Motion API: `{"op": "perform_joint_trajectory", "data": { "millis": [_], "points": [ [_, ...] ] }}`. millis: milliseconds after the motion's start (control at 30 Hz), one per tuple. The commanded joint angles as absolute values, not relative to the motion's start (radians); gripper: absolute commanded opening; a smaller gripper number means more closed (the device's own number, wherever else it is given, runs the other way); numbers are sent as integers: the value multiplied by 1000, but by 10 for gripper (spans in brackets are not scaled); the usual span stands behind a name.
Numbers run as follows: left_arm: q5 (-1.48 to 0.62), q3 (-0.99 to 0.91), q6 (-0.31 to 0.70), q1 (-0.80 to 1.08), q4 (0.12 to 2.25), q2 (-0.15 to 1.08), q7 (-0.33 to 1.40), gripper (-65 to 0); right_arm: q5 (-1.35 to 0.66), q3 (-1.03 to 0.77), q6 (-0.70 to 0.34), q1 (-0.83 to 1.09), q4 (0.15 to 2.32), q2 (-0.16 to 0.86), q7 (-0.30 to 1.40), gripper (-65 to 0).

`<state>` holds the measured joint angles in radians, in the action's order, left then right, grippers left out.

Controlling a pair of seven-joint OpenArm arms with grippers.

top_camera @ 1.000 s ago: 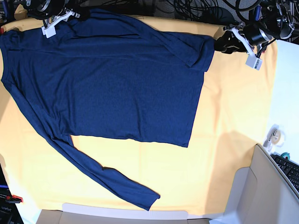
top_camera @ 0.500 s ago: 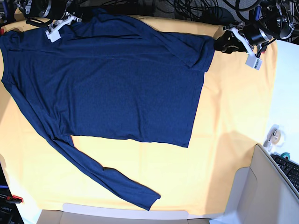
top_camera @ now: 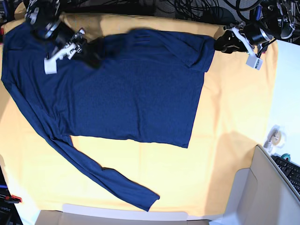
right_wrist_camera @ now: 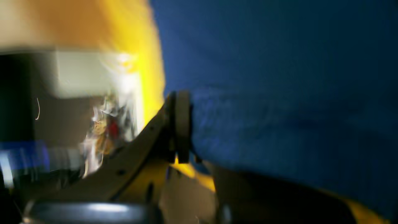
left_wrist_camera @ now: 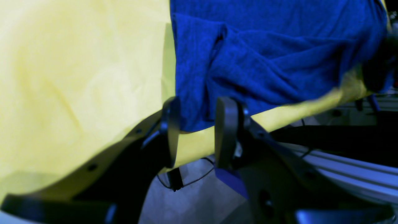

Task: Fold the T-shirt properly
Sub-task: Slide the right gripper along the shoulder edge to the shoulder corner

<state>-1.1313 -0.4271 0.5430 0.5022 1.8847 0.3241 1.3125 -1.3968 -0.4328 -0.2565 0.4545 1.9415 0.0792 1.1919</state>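
The dark navy long-sleeved T-shirt (top_camera: 131, 89) lies spread on the yellow-orange cloth (top_camera: 234, 131). One sleeve (top_camera: 117, 185) trails toward the front edge. My right gripper (top_camera: 86, 51) is over the shirt's upper left part, shut on a raised fold of its fabric. In the blurred right wrist view the shirt (right_wrist_camera: 279, 93) covers one finger of this gripper (right_wrist_camera: 196, 149). My left gripper (top_camera: 219, 45) sits at the shirt's far right corner. In the left wrist view its fingers (left_wrist_camera: 172, 130) stand apart around the shirt's corner (left_wrist_camera: 264, 62), and the gripper (left_wrist_camera: 199, 130) is open.
A grey box (top_camera: 267, 192) and a keyboard (top_camera: 290, 171) stand at the front right. A tape roll (top_camera: 275, 137) lies on the white table (top_camera: 288, 84) right of the cloth. Cables (top_camera: 187, 9) run along the back edge.
My right gripper has moved from the back left edge toward the front and right, pulling the shirt's upper edge over the body and baring yellow cloth behind it. The left arm has not moved.
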Motion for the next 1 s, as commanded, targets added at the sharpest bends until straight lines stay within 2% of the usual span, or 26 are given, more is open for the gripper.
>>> {"op": "perform_joint_trajectory", "data": {
  "millis": [0,600,833,867,967],
  "points": [
    [-1148,-432,545,499,1897,335,1314,-466,-1371,-447,-239,516,1943,76,1199,-650],
    [-1148,-432,545,501,1897,335,1314,-466,-1360,-450,-239,470,1954,76,1193,-650],
    [-1148,-432,545,501,1897,335,1314,-466,-1210,-450,-237,420,1954,71,1193,-650],
    [-1148,-432,545,501,1897,335,1316,-466,-1199,-450,-237,415,1954,71,1193,-642],
    [-1148,-432,545,501,1897,335,1316,-466,-1194,-450,-234,400,1954,76,1193,-548]
  ]
}}
